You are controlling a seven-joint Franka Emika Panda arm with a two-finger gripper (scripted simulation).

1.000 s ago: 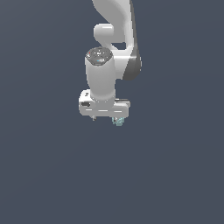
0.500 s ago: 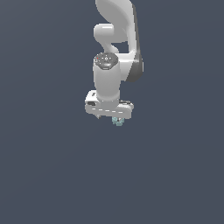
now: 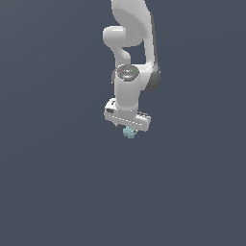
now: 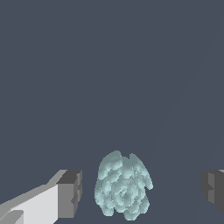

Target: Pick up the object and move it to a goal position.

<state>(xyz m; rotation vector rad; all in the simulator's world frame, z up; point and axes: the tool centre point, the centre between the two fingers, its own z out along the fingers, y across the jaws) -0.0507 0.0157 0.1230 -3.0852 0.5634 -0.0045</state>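
Note:
The object point(image 4: 123, 186) is a small pale teal blob with a bumpy, ridged surface. In the wrist view it sits between the two dark finger pads point(image 4: 71, 193), close to one pad and with a wide gap to the other. My gripper point(image 4: 142, 190) is open around it and touches neither side. From the exterior view, the white gripper point(image 3: 128, 128) hangs straight down over the object point(image 3: 129, 133), which peeks out just under the hand; the fingers are mostly hidden there.
A plain dark grey-blue surface point(image 3: 57, 192) fills both views. The white arm point(image 3: 134, 43) rises from the gripper toward the upper edge of the exterior view.
The gripper has shifted toward the exterior view's right until it stands over the object. The object itself has not moved.

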